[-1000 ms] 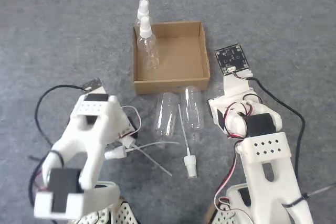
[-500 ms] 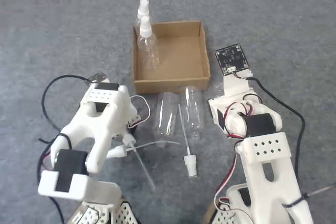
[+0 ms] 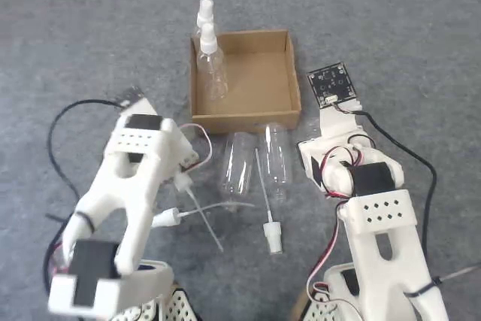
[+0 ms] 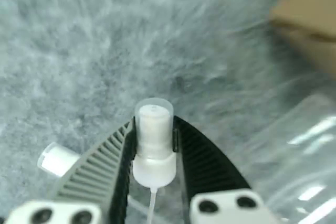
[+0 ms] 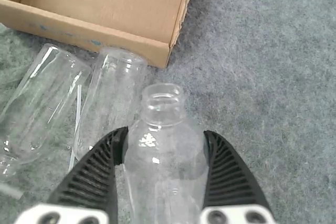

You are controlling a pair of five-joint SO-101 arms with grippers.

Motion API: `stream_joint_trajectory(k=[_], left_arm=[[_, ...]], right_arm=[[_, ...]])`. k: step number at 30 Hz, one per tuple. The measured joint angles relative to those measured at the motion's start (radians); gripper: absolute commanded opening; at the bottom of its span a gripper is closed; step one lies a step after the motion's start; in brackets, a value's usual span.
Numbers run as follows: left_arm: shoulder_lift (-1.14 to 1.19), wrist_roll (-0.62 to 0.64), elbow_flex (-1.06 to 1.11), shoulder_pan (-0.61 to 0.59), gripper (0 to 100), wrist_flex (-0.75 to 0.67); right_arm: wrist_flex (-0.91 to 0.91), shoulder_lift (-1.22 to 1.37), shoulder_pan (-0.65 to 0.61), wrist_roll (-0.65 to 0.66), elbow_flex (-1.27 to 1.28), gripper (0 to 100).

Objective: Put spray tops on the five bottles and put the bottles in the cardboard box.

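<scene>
Left gripper (image 4: 153, 136) pinches a spray top (image 4: 153, 121); right gripper (image 5: 163, 141) clamps an uncapped bottle (image 5: 163, 111).
Two loose spray tops (image 3: 272, 237) lie on the carpet (image 3: 90, 50) nearest the arms. Beyond them, two open bottles (image 3: 239, 163) lie side by side just before the cardboard box (image 3: 244, 122). One capped bottle (image 3: 211, 69) stands inside the box along a side wall; a second capped bottle (image 3: 204, 11) appears to stand just behind it.

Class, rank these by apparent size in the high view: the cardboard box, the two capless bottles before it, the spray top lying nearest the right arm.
1. cardboard box
2. left bottle and right bottle: alike, unranked
3. spray top
</scene>
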Motion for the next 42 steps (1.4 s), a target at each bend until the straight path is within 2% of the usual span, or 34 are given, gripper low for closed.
stream_joint_trajectory(k=[5, 13, 25, 35, 42], left_arm=[[-0.123, 0.0, -0.002, -0.046, 1, -0.066], [-0.152, 0.0, -0.002, -0.084, 1, -0.16], [-0.157, 0.025, -0.095, -0.091, 1, -0.164], [-0.439, 0.063, -0.13, -0.126, 1, -0.141], [-0.483, 0.068, -0.13, -0.126, 1, -0.195]], right_arm=[[-0.008, 0.0, 0.0, 0.0, 0.017, 2.7], [-0.009, 0.0, 0.0, 0.0, 0.018, 2.7], [-0.009, 0.0, 0.0, 0.0, 0.018, 2.7], [-0.009, 0.0, 0.0, 0.0, 0.018, 2.6], [-0.006, -0.097, 0.0, 0.0, 0.037, 2.6]])
